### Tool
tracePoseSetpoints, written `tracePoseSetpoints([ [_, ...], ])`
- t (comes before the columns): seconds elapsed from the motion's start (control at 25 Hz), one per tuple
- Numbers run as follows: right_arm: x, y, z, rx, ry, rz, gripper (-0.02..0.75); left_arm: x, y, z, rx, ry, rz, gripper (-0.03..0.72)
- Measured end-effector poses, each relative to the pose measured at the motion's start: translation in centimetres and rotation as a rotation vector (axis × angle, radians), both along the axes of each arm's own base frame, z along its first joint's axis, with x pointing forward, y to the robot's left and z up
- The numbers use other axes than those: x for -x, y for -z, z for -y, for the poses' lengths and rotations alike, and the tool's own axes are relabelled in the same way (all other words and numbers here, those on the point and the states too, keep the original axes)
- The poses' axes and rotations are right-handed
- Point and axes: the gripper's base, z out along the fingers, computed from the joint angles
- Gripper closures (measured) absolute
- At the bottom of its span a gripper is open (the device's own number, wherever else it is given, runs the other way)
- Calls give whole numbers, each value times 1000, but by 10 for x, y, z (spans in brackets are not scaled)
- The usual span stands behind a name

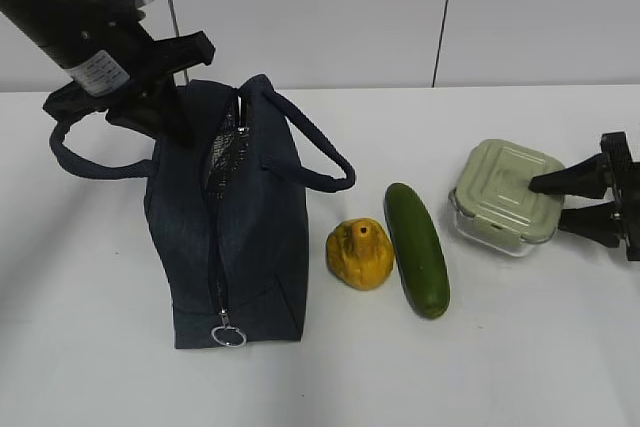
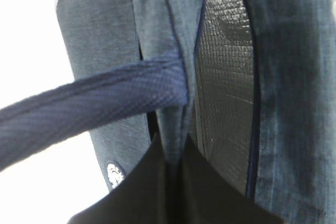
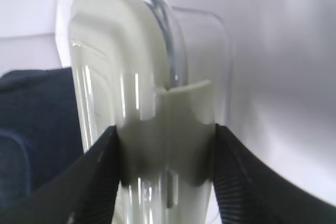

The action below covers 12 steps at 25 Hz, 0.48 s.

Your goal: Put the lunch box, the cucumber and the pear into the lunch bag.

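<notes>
Right gripper [image 1: 572, 202] at table's right edge straddles lunch box [image 1: 505, 196] — fingers flank it, contact unclear; left gripper [image 1: 150, 97] clenched on lunch bag [image 1: 240, 237] rim — far left.

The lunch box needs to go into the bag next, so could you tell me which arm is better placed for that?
The right arm. Its gripper already straddles the lunch box, fingers at either side. The left gripper is shut on the lunch bag at its open top, apparently holding the mouth open.
</notes>
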Motion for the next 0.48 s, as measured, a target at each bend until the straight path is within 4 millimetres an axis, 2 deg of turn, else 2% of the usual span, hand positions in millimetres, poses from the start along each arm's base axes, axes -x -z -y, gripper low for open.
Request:
tracePoseSetpoints([
  [0.12, -5, -5, 2, -18, 41, 18, 374, 0, 0, 1, 13, -2, -4, 684],
  [0.24, -9, -20, -4, -15, 65, 52, 374, 1, -3, 6, 66, 19, -3, 684],
  [0.36, -14, -48, -24, -18, 48, 110, 374, 2, -6, 12, 145, 47, 2, 685],
  [0.48, -15, -83, -55, -31, -16, 171, 374, 2, -9, 17, 198, 72, 15, 685],
])
